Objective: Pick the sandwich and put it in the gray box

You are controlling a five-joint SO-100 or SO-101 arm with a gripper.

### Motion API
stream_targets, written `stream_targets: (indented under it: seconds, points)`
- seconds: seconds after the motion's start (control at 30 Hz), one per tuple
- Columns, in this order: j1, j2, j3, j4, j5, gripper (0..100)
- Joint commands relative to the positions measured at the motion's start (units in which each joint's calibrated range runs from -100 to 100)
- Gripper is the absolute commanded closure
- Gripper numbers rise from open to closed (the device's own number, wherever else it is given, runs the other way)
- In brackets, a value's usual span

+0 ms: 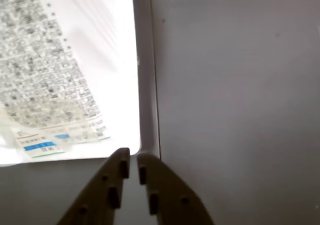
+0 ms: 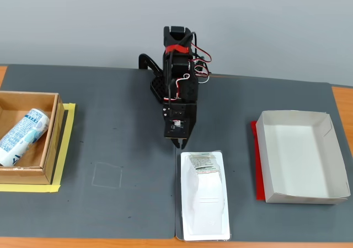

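Fixed view shows the black arm's tool (image 2: 177, 145) hanging over the dark grey surface (image 2: 121, 127), its tip just above the label end of the flat white plastic-wrapped sandwich package (image 2: 204, 204). That package lies lengthwise at about 6 o'clock from the tool, near the front edge of the surface, its printed label toward the arm. The shallow pale grey card box (image 2: 325, 149) sits open and empty at about 3 o'clock from the package, well apart from it, on a red sheet (image 2: 256, 165) that shows along its near side. Far off at 9 o'clock a brown cardboard box (image 2: 51, 143) rests on yellow tape (image 2: 65, 149) and holds a blue-white can (image 2: 23, 136) lying on its side. Nothing lies between the package and the grey box.

Wrist view has the tool (image 1: 132, 161) at 6 o'clock, its two olive fingers (image 1: 112, 185) nearly together with only a narrow slit between them, gripping nothing, right at the package's (image 1: 90, 60) corner.
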Motion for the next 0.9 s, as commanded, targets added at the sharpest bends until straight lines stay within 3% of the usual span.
stream_targets:
  seconds: [0.0, 0.87]
  points:
    - [-0.11, 0.25, -0.92, -0.73, -0.2, 98]
    - [-3.24, 32.38, -33.76, -0.82, -0.56, 98]
